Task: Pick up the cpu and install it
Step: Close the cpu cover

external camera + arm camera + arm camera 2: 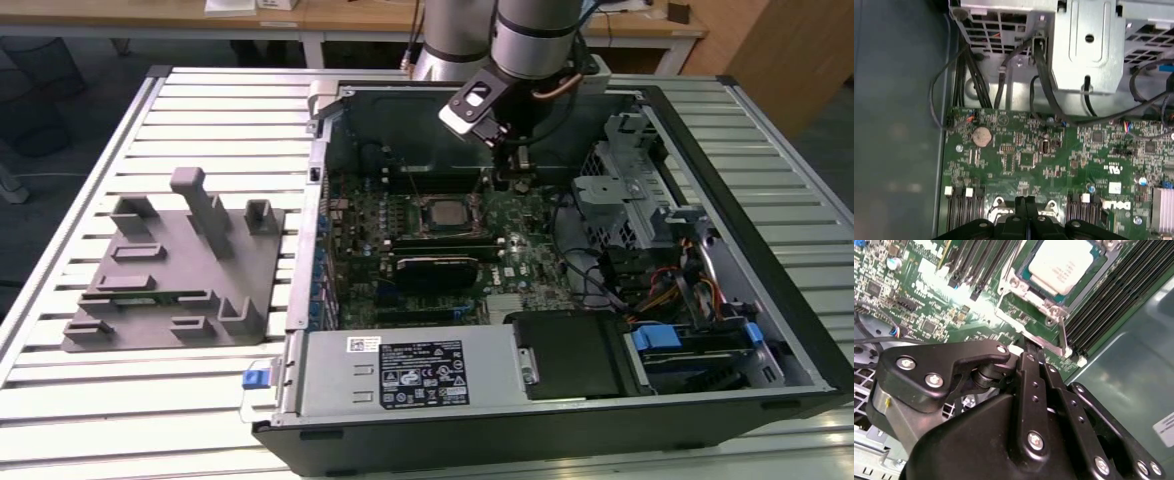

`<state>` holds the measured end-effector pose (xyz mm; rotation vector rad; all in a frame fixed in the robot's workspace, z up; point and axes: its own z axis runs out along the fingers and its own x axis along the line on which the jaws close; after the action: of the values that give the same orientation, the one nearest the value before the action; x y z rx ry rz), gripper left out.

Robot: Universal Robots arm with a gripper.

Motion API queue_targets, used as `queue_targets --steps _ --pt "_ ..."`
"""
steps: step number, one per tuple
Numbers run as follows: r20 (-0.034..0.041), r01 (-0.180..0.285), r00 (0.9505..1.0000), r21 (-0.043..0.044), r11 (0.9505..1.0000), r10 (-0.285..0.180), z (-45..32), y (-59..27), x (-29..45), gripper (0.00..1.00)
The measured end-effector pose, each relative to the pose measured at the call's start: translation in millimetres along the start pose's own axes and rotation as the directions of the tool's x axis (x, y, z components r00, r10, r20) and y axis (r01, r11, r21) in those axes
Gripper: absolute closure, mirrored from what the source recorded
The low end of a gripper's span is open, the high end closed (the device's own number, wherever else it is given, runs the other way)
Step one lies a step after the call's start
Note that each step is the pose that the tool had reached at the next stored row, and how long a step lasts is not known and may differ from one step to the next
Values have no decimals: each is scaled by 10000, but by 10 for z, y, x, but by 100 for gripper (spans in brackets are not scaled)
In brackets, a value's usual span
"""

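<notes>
Lying in the metal-framed socket (1014,290), the flat, silvery square cpu (1061,265) is seen. Black fingers (1030,375) are pressed together just beside the socket.

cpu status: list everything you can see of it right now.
The cpu is a small, flat, square chip with a silvery-white metal top carrying faint print. A thin green edge shows around the lid. It lies flat in its socket on the green motherboard, ringed by the socket's metal frame. The end effector sits beside that frame and does not touch the chip.
</notes>
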<state>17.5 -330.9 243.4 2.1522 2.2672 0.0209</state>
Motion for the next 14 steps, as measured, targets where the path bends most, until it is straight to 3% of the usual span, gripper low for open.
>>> queue_targets --steps 14 --pt "0 1 10000 0 10000 -1 -1 -138 7 89"
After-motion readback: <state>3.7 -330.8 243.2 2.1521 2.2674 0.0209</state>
